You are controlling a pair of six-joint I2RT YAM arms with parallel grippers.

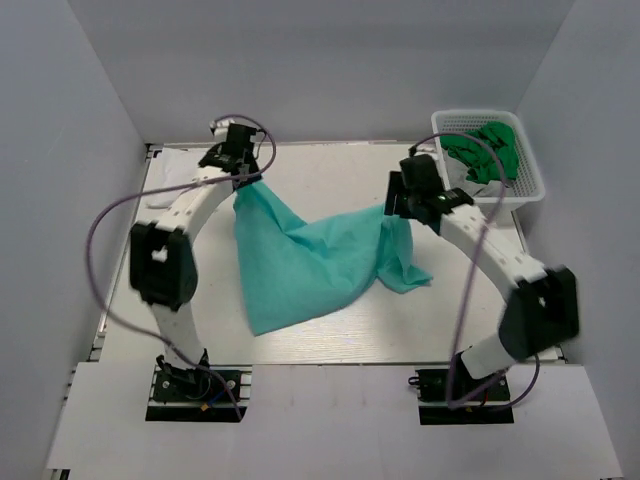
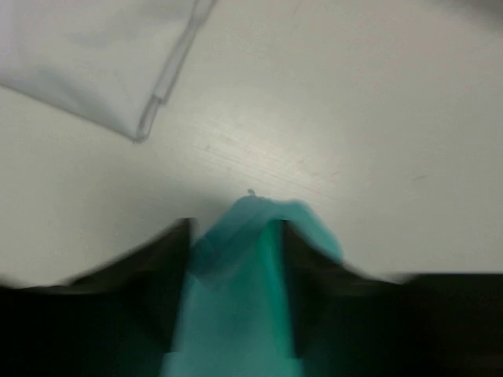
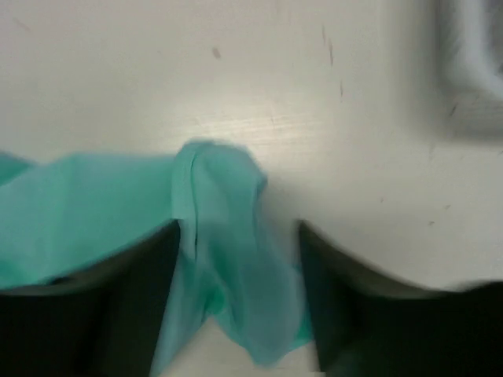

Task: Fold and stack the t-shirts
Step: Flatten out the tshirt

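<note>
A light teal t-shirt [image 1: 300,265] is strung between my two grippers, its lower part draped on the white table. My left gripper [image 1: 240,178] is opening around one corner of it at the back left; the cloth [image 2: 236,314] fills the gap between the fingers [image 2: 169,267]. My right gripper [image 1: 396,212] is opening around another bunch of the shirt [image 3: 228,267] at the centre right. A white t-shirt [image 2: 86,63] lies flat on the table beyond the left gripper. A bright green t-shirt [image 1: 485,150] lies in the basket.
A white mesh basket [image 1: 530,185] stands at the back right corner, close to the right arm; its blurred edge shows in the right wrist view [image 3: 471,78]. Grey walls enclose the table on three sides.
</note>
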